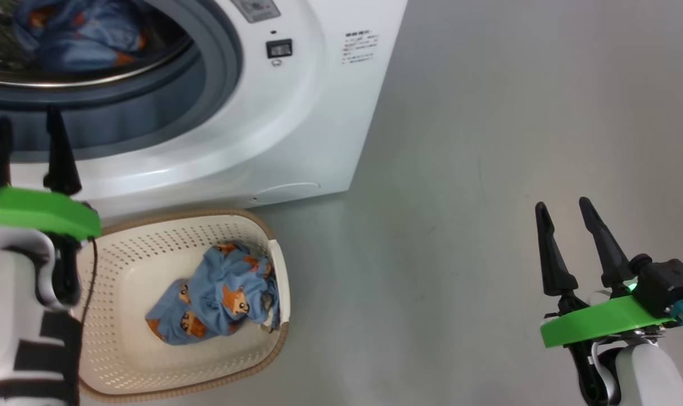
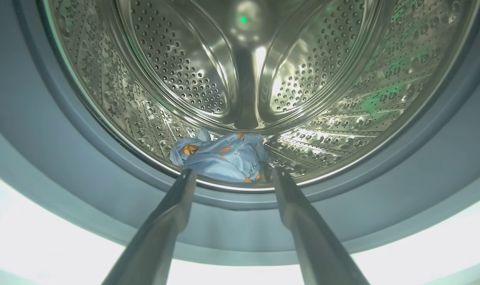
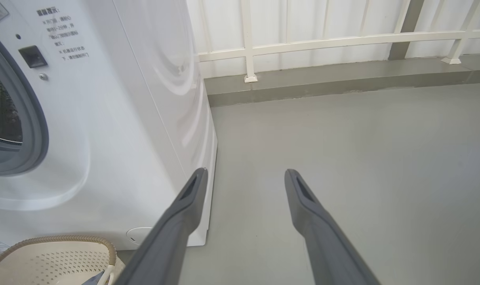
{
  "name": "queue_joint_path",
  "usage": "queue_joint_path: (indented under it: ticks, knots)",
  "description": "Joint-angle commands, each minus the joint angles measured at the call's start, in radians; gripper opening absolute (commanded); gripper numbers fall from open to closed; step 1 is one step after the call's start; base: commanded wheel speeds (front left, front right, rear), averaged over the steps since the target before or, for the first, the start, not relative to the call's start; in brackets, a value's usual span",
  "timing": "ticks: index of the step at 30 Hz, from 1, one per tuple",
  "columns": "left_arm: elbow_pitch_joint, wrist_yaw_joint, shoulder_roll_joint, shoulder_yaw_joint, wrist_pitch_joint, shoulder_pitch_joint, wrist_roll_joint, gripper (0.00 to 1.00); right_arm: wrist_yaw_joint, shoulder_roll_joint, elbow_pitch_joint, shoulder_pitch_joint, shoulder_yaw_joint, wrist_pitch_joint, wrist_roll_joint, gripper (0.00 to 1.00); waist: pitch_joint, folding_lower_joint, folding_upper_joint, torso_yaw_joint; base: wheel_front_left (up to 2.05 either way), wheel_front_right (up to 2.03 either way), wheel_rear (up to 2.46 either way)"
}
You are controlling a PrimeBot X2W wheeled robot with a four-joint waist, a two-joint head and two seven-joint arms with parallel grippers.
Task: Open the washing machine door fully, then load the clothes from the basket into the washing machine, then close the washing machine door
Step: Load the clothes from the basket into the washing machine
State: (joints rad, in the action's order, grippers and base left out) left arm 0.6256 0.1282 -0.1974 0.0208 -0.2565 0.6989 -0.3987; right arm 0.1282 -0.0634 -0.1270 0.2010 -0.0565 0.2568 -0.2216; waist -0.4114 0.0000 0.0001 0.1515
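Observation:
The white washing machine (image 1: 313, 101) stands with its mouth uncovered; its door is out of view. One bundle of the light blue clothes (image 2: 222, 156) lies at the front of the steel drum (image 2: 323, 99). My left gripper (image 2: 232, 174) hangs open and empty just outside the grey gasket (image 2: 65, 150), pointing in at that bundle, and appears in the head view (image 1: 29, 121) at the lower rim. More blue clothes (image 1: 217, 296) lie in the cream basket (image 1: 133, 270) on the floor below. My right gripper (image 1: 564, 206) is open over bare floor, far to the right.
The grey floor (image 1: 488, 169) stretches right of the machine. A raised grey kerb (image 3: 343, 79) and white railing (image 3: 323, 39) run along the far wall. The basket's rim (image 3: 58, 239) sits against the machine's front lower corner.

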Motion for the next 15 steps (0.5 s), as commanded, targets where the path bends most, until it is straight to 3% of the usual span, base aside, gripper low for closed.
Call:
queue_joint_path:
  ticks: [1,15]
  knots:
    - [-0.045,0.003,-0.025,0.038,-0.005,-0.042,0.009,1.00,0.003,-0.016,0.016,-0.028,0.011,0.005,0.010,1.00,0.032,0.0000,-0.0001,-0.027,0.00,0.00,0.00]
    - [-0.163,0.003,0.030,0.035,-0.005,-0.312,0.050,1.00,0.003,-0.057,-0.002,-0.100,-0.005,0.005,0.003,1.00,0.161,0.0000,-0.0001,-0.083,0.00,0.00,0.00]
